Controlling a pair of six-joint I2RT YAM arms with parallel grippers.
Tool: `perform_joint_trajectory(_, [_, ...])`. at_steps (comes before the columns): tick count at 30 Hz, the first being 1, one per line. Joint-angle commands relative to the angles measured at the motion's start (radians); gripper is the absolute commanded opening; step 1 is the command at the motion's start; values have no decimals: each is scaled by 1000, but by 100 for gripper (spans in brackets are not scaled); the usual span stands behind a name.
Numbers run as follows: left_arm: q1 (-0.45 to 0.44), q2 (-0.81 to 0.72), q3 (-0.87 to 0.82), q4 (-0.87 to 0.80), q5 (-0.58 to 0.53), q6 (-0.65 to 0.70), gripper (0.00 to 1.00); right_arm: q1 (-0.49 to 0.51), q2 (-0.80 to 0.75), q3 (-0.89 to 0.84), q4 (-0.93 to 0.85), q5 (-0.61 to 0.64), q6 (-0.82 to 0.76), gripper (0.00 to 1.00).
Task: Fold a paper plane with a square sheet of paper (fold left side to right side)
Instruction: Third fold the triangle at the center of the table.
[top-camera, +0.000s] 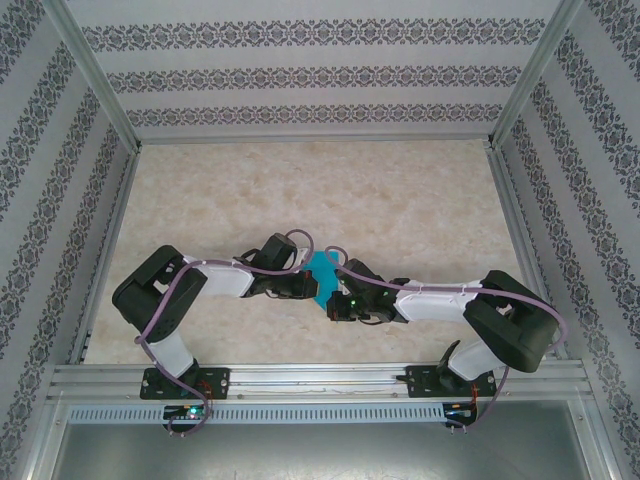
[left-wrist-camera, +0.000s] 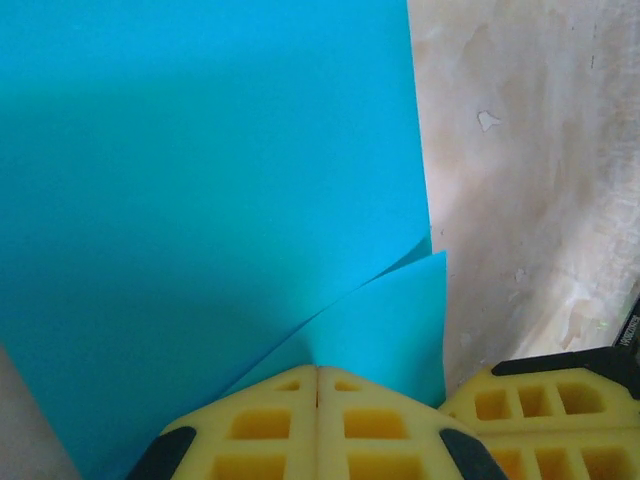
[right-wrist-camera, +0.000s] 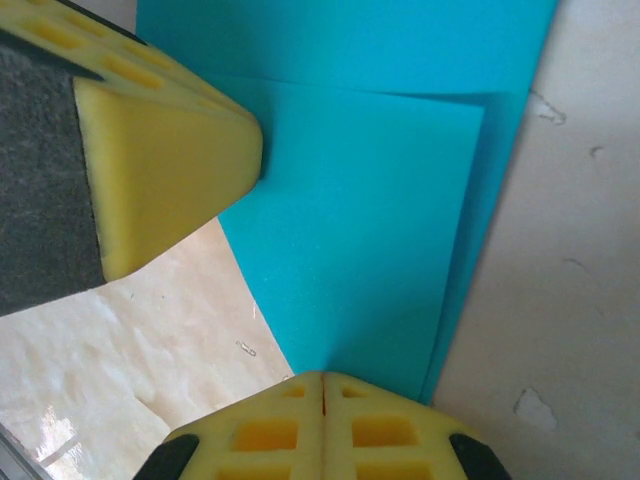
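The square sheet of paper (top-camera: 322, 274) is turquoise-blue and doubled over into two layers between the two arms at mid-table. In the left wrist view the sheet (left-wrist-camera: 200, 180) has its layers parting just ahead of my left gripper (left-wrist-camera: 318, 370), which is shut on it. My right gripper (right-wrist-camera: 323, 378) is shut on the near edge of the sheet (right-wrist-camera: 370, 230), whose lower layer shows as a strip on the right. From above, the left gripper (top-camera: 308, 285) and right gripper (top-camera: 335, 300) meet close together at the paper. The paper plane is out of view.
The marbled beige table (top-camera: 300, 190) stretches beyond the arms to patterned walls (top-camera: 320, 75) on three sides. An aluminium rail (top-camera: 320, 375) runs along the near edge. A yellow finger of the other gripper (right-wrist-camera: 160, 160) sits close at the upper left in the right wrist view.
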Motion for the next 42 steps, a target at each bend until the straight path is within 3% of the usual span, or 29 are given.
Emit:
perform_joint_trajectory(1, [-8,30,-4,-43,-69,2,0,-9,26,-59,-174,31,-13,0])
perform_joint_trajectory(18, [-10,66,-61,-12,-97,-67,0,-42,-170,-16,-106,-29,17,0])
perform_joint_trajectory(30, [-10,58,-61,-26,-111,-56,0,-35,34,93,20,-48,17,0])
perform_joint_trajectory(42, [-10,56,-54,-50,-129,-63,0,-40,140,96,56,-60,27,0])
